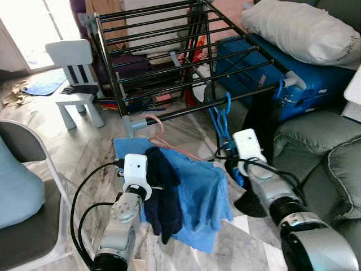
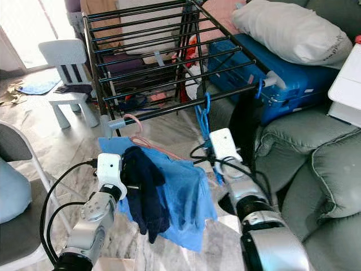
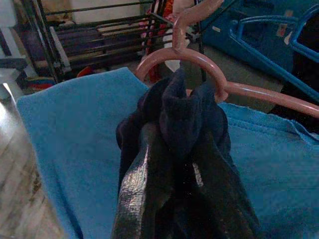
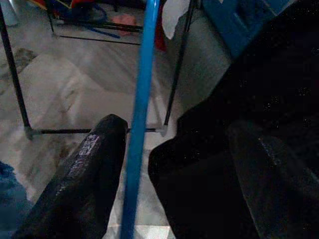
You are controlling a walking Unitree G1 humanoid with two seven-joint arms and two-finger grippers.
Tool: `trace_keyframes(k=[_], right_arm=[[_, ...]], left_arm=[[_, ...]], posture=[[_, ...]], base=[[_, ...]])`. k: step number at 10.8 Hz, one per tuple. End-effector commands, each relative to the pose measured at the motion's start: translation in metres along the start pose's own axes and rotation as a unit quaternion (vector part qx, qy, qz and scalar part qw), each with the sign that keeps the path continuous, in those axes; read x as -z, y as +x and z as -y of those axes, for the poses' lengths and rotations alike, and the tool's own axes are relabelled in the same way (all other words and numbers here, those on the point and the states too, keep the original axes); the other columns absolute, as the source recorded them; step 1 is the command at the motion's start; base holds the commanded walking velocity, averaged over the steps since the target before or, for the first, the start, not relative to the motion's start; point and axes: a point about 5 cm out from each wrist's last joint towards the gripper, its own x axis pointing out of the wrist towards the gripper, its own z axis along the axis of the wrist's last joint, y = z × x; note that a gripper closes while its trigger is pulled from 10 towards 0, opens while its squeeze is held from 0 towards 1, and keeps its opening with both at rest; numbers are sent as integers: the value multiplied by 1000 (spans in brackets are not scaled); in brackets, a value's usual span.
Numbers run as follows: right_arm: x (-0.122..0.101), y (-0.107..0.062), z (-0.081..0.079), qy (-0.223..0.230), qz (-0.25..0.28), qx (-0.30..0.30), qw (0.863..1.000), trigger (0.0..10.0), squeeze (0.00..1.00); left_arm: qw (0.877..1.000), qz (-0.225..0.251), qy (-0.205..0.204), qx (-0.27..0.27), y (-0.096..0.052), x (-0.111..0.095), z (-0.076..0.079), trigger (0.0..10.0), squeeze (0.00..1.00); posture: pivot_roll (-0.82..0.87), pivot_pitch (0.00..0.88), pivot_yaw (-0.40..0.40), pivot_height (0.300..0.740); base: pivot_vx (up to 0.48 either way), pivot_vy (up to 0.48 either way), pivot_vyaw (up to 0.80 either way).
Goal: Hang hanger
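Landmark: black drying rack [image 1: 186,51]. Nearest the camera, in front of the rack, the left gripper [image 3: 169,164] is closed on a dark navy garment [image 1: 163,192] draped with a blue cloth [image 1: 206,197] on the pink hanger [image 1: 161,135]. The hanger's hook sits over the rack's front rail. The right gripper [image 4: 169,169] stands open, a blue hanger [image 1: 223,121] passing between its fingers; this hanger hangs from the front rail. Behind the rack's right end lies a blue suitcase [image 1: 293,79] bearing a grey pillow [image 1: 299,28].
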Motion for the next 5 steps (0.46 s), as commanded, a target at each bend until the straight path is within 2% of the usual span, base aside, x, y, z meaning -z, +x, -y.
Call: trace_keyframes(k=[1,5], right_arm=[[-8,1,1,0,15,4,1000,10000,0],[-17,4,3,-7,21,-4,1000,10000,0]], left_arm=[[1000,8,2,-7,3,-6,-2,10000,0],[1000,8,2,-5,5,-6,-1,10000,0]], posture=[[-109,0,39,740],[-109,0,37,740]], base=[[0,0,0],[0,0,0]])
